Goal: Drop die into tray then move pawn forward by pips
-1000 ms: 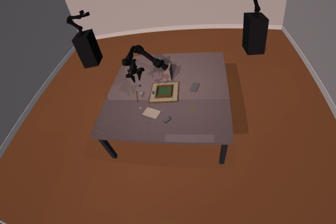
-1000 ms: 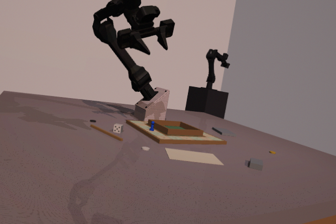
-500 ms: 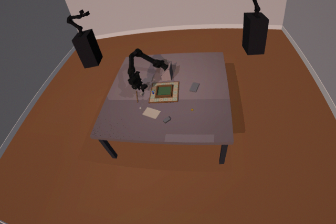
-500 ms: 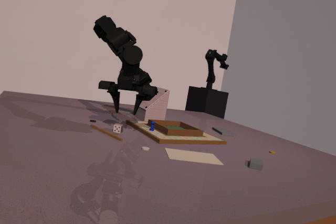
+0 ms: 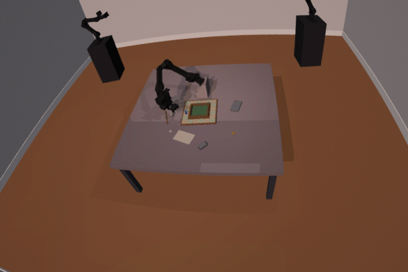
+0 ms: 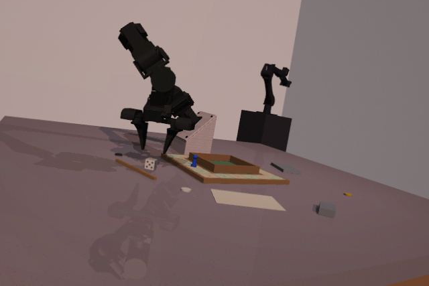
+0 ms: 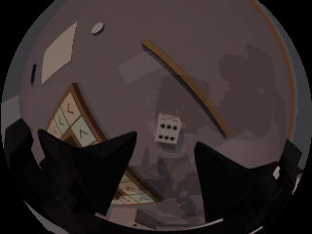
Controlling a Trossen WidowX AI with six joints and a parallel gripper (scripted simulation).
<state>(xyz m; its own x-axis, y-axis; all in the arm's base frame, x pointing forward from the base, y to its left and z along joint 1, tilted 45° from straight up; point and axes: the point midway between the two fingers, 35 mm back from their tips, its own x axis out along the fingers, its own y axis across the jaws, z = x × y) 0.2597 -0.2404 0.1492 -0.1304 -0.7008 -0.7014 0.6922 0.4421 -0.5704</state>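
From the top, the arm (image 5: 164,78) folds down over the bench (image 5: 230,150), and the end effector (image 5: 168,107) sits low just left of the board (image 5: 214,111). The pawn (image 5: 186,111) stands on the board's left strip, beside the tray (image 5: 199,109). A stick (image 5: 166,117) lies below the end effector, a paper sheet (image 5: 183,137) further toward the front edge; the die can't be picked out here

Exterior view now: the end effector (image 6: 155,145) points straight down, fingers (image 6: 141,134) parted and holding nothing. The die (image 6: 149,163) rests on the bench, just in front of the tips, between the stick (image 6: 135,169) and the board (image 6: 242,179). The blue pawn (image 6: 194,160) is upright by the tray wall (image 6: 225,167)

Wrist view: the die (image 7: 168,129) lies in the gap ahead of the two dark fingers, touching neither, six pips facing the camera. The stick (image 7: 185,88) runs diagonally beyond it, and board squares (image 7: 72,120) show at left
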